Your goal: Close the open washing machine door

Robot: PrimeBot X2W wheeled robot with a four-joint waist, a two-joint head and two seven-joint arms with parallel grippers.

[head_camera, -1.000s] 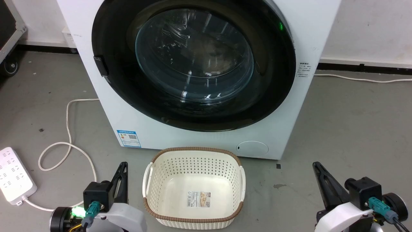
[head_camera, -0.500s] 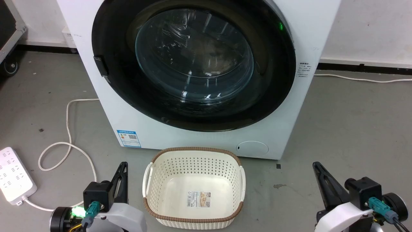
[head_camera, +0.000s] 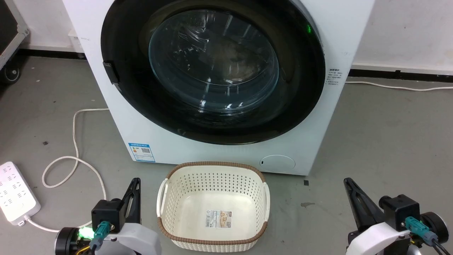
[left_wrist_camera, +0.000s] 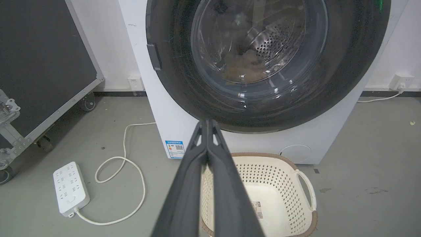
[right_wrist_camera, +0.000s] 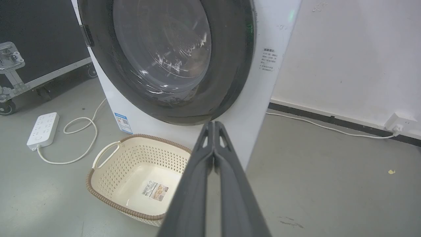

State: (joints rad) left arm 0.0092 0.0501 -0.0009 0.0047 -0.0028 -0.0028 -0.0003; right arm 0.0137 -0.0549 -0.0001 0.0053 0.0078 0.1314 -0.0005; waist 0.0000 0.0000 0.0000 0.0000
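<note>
My left pincer (head_camera: 136, 181) and right pincer (head_camera: 347, 180) are clenched, empty; the washing machine door (head_camera: 212, 67) looks flush, but if unlatched it may swing out.

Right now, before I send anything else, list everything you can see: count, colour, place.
washing machine: one, white, centre, by the wall
door: one, black rim with clear glass, flat against the machine's front
basket: one, cream with brown rim, floor before the machine
power strip: one, white, floor at left
cable: one, white, looped beside the strip
wheeled case: one, black, left of the machine
wall sockets: two, white, on the wall left and right of the machine
left gripper: dark, shut, lower left
right gripper: dark, shut, lower right
</note>
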